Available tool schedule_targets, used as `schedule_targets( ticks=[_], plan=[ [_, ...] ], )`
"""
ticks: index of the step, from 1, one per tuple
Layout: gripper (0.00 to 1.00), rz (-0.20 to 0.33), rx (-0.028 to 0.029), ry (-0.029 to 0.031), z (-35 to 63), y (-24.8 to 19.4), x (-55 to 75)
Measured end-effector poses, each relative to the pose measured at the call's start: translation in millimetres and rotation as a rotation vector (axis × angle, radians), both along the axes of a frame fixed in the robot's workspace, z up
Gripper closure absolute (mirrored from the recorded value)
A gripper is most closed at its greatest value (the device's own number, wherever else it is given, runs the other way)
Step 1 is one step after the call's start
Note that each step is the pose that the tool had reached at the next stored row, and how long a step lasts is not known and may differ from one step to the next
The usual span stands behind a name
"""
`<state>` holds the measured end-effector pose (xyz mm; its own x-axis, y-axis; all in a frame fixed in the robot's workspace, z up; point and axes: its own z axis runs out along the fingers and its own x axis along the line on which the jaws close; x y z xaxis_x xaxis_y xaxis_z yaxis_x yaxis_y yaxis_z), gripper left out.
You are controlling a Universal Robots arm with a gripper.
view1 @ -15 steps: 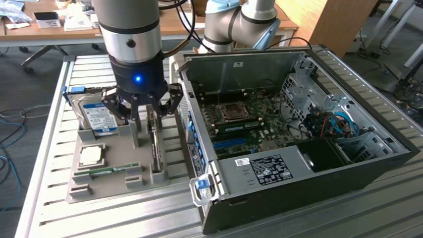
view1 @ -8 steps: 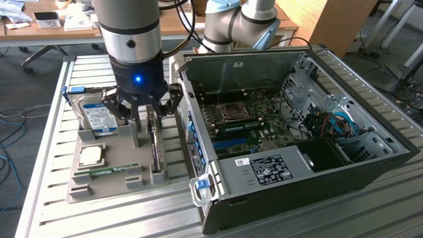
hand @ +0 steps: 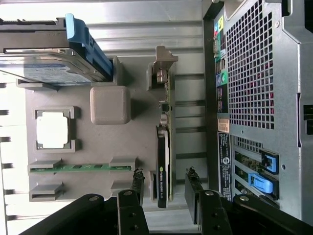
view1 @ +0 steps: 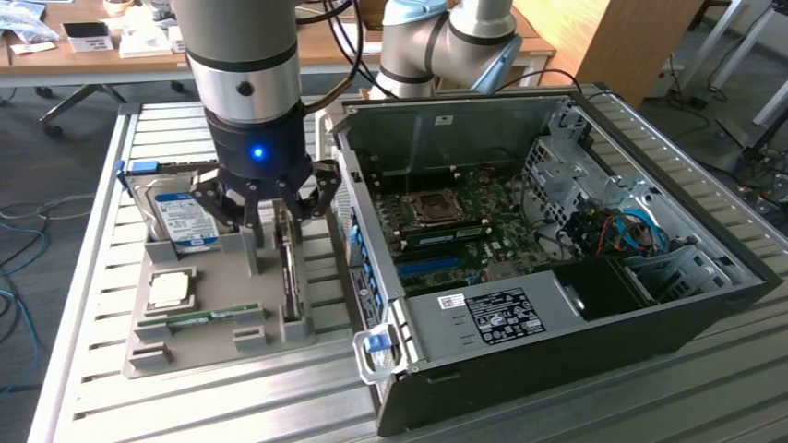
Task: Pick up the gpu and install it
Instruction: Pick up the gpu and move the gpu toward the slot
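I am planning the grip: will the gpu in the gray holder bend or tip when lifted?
The gpu looks like a rigid board, so it probably will not flop. It stands on its thin edge in the gray holder, so a sideways push may tilt it. Its small exposed parts seem fragile.

Wooden desk; grey floor

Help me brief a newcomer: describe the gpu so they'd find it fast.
Beside the open computer case sits a grey tray. The gpu stands on edge in its slot nearest the case: a thin dark card, unlike the boxy hard drive or flat memory stick.
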<state>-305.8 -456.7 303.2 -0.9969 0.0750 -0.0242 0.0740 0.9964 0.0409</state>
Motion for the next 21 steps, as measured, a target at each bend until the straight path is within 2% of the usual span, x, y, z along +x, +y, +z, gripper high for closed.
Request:
schedule_targets(
  ticks=[21],
  plan=[
    [0.53, 0.0, 0.0, 0.0, -3.6, 0.0, 0.0]
  ],
)
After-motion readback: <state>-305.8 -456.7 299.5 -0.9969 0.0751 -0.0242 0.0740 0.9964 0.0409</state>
